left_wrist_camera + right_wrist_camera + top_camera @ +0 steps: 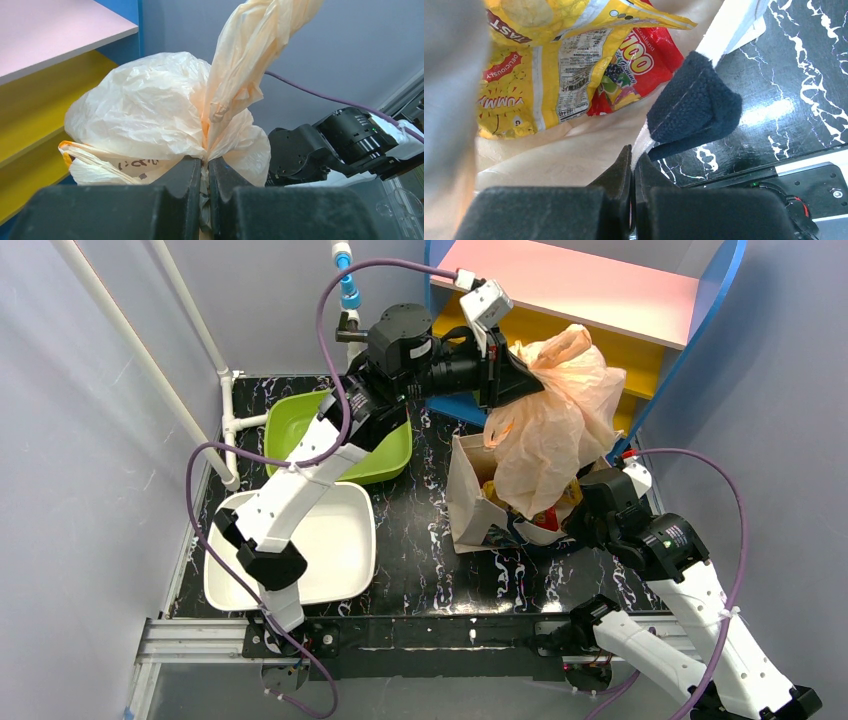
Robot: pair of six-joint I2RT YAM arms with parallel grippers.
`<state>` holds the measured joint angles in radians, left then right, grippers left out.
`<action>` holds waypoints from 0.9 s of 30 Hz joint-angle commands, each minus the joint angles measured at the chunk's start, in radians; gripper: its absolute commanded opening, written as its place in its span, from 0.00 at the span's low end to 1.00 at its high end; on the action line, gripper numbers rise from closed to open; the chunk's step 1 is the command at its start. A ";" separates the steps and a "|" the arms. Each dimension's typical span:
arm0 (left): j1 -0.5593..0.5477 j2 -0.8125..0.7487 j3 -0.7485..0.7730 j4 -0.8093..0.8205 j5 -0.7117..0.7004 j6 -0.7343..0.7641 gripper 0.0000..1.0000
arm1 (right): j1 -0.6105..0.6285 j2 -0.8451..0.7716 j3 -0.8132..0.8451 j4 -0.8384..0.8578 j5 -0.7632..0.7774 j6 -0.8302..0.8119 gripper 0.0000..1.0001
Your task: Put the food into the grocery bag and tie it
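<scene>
The grocery bag (555, 430), thin beige crinkly plastic, hangs bunched above a cream canvas tote (475, 505). My left gripper (535, 375) is shut on the bag's gathered plastic (145, 110), and a twisted handle (255, 45) rises above the fingers. My right gripper (585, 515) is shut on the tote's rim (724, 35), beside its navy handle (694, 107). Of the food, a yellow packet (534, 75) and a red packet (639, 65) lie just past the right fingers. In the top view they peek out (555, 508) under the bag. Whether plastic surrounds them I cannot tell.
A green bin (300, 430) and a white tray (350, 540) sit on the left of the black marbled table (420, 540). A shelf with pink and yellow boards (590, 290) stands right behind the bag. White pipes (225, 390) run along the back left.
</scene>
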<state>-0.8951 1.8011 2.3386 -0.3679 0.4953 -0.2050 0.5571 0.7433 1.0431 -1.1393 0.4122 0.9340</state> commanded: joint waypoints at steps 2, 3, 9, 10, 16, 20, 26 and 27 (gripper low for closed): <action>-0.005 -0.054 -0.177 0.101 0.048 0.009 0.00 | -0.001 -0.008 0.006 0.029 -0.014 -0.022 0.01; -0.006 -0.069 -0.227 0.122 0.053 0.005 0.00 | -0.002 -0.009 0.007 0.029 -0.015 -0.021 0.01; -0.006 -0.144 -0.552 0.235 0.079 -0.047 0.00 | -0.002 -0.021 0.007 0.030 -0.032 -0.028 0.01; -0.005 -0.151 -0.586 0.249 0.086 -0.063 0.00 | -0.001 -0.025 0.007 0.028 -0.034 -0.028 0.01; -0.025 -0.155 -0.675 0.283 0.116 -0.103 0.00 | -0.002 -0.038 0.003 0.038 -0.060 -0.041 0.01; -0.052 -0.108 -0.660 0.256 0.124 -0.087 0.00 | -0.002 -0.037 0.003 0.033 -0.074 -0.036 0.01; -0.077 -0.070 -0.683 0.216 0.087 -0.046 0.00 | -0.002 -0.044 0.008 0.026 -0.092 -0.024 0.01; -0.077 -0.065 -0.694 0.216 0.083 -0.042 0.00 | -0.002 -0.048 0.008 0.026 -0.092 -0.023 0.01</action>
<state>-0.9611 1.7393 1.6627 -0.1303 0.5819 -0.2798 0.5564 0.7139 1.0363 -1.1324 0.3595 0.9089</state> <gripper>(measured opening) 0.036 0.031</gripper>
